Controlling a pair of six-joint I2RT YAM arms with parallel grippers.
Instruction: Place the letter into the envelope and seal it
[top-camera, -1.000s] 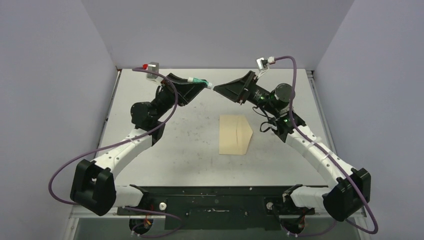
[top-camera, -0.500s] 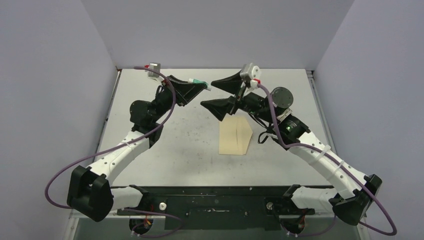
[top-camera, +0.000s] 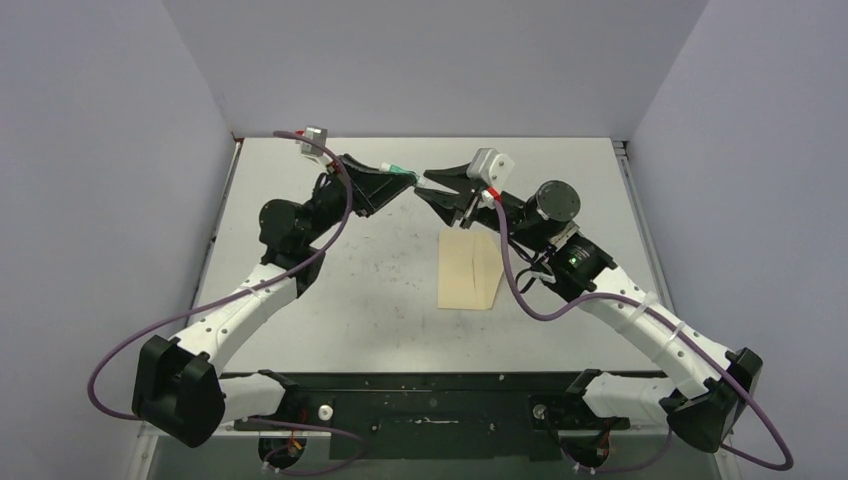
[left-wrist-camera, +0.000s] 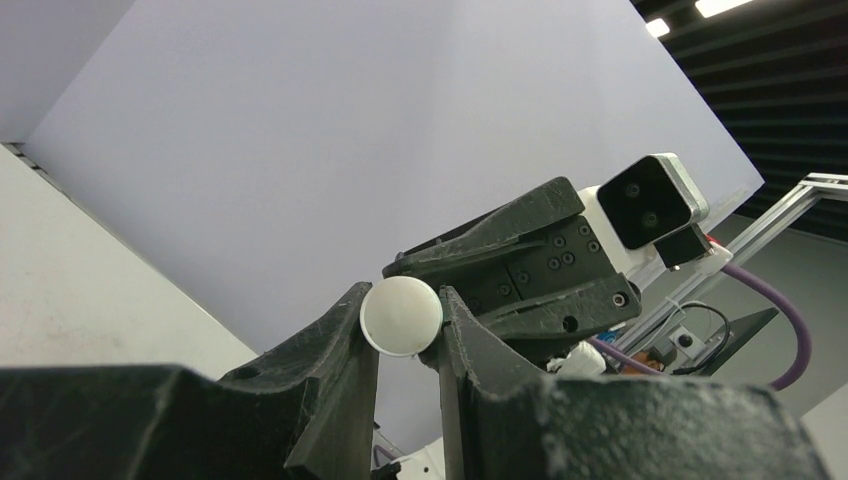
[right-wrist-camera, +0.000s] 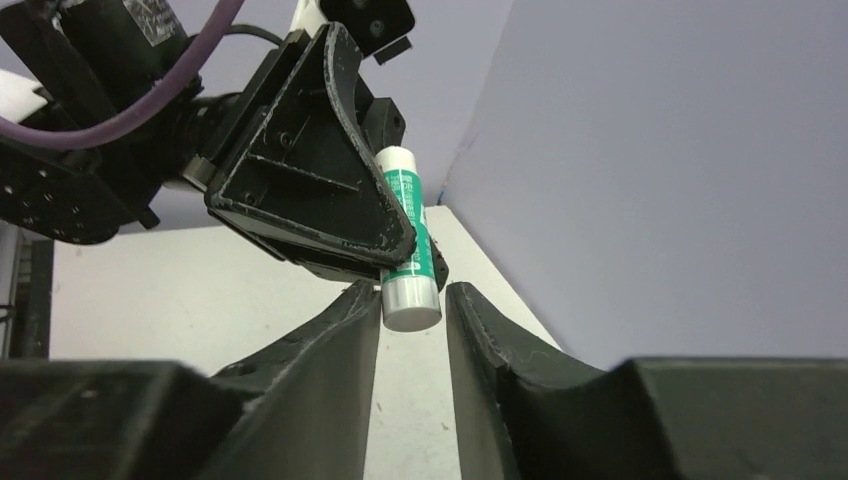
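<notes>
Envelope flat on table (contents hidden), left tool grasping glue stick, right tool flanking its end, grip unclear

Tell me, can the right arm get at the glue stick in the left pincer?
Probably yes: the glue stick juts out of the left pincer, and its free end lies inside the right pincer, with nothing blocking it.

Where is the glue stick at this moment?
In the top view, the glue stick is in the air at far centre, gripped by the left gripper, its white end between the fingers of the right gripper, beyond the envelope.
</notes>
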